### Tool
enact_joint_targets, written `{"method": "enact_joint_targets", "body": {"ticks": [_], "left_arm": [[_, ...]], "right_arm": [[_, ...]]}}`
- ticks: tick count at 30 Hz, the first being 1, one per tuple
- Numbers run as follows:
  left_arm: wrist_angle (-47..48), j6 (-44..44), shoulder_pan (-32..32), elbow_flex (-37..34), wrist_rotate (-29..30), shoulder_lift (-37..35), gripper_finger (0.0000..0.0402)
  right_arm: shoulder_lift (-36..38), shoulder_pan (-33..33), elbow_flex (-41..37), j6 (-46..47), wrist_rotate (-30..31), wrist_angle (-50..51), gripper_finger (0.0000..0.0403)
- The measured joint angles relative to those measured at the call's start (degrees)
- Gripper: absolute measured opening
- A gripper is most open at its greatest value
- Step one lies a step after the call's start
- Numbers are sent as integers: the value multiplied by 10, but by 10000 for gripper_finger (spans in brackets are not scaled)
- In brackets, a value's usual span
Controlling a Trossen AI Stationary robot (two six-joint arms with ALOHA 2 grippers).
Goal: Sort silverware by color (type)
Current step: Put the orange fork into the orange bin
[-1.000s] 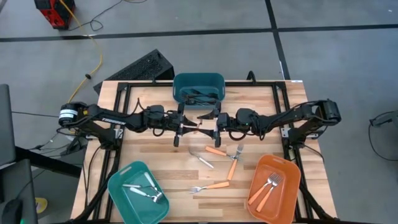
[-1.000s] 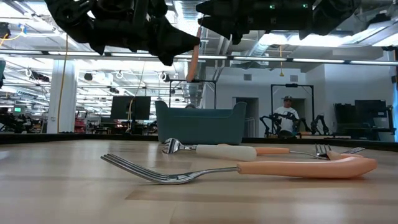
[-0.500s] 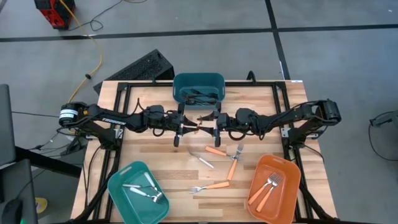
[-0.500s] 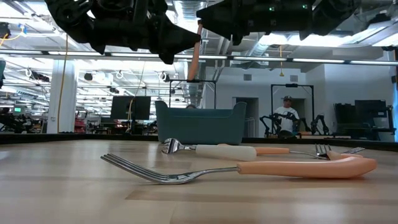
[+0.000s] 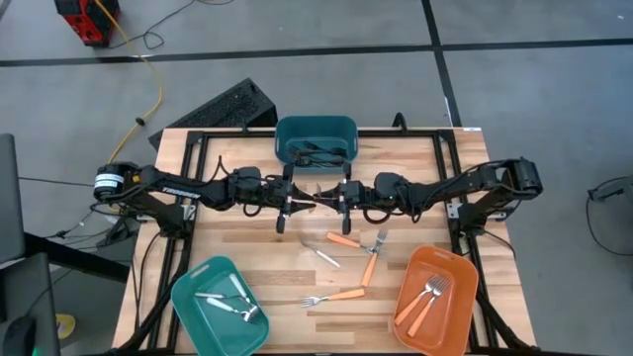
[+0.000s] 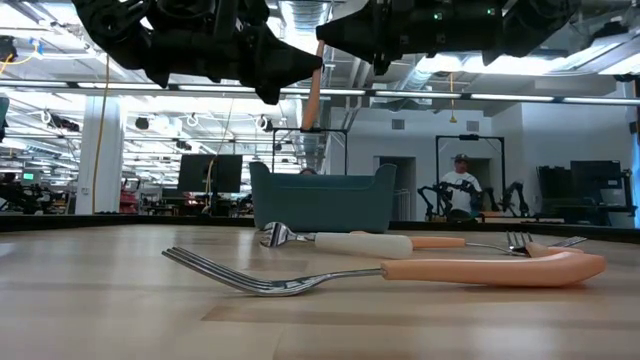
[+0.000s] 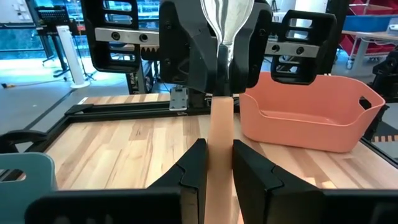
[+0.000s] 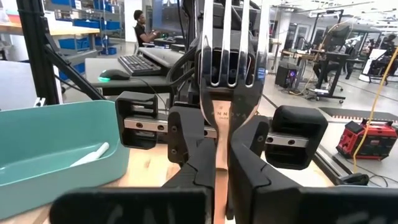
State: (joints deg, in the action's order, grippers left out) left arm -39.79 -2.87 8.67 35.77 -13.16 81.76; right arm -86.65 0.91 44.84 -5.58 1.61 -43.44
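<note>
Above mid-table, one orange-handled fork (image 5: 318, 196) is clamped by both the left gripper (image 5: 297, 205) and the right gripper (image 5: 339, 201), a handover judged under way. Sorted: two pieces in the orange bin (image 5: 457, 263), several in the two teal bins (image 5: 194, 286). Left unsorted: four loose utensils (image 5: 348, 240) on the table (image 5: 247, 242).

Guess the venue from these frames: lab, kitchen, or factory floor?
Most likely a robotics lab or open workshop, not a kitchen. The wooden table sits in a black metal frame on bare concrete floor, a person works at a computer desk behind it, and another robot rig stands farther back under exposed ceiling ducts.
</note>
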Motion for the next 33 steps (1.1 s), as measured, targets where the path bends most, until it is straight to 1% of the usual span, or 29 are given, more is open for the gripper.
{"method": "enact_joint_targets", "body": {"ticks": [3,5,11,15,19,24,27,33], "left_arm": [[0,1,0,0,4,0,54],[0,5,0,0,4,0,70],[6,23,0,0,3,0,143],[28,31,0,0,1,-4,195],[69,39,0,0,0,-26,229],[143,43,0,0,8,-70,237],[195,52,0,0,31,-99,236],[258,73,0,0,37,-157,235]], "right_arm": [[0,0,0,2,0,0,40],[0,0,0,9,0,0,40],[0,0,0,10,0,0,40],[0,0,0,10,0,0,40],[1,0,0,11,0,0,40],[13,0,0,11,0,17,40],[23,-2,0,11,0,39,40],[89,-9,0,8,0,154,40]]}}
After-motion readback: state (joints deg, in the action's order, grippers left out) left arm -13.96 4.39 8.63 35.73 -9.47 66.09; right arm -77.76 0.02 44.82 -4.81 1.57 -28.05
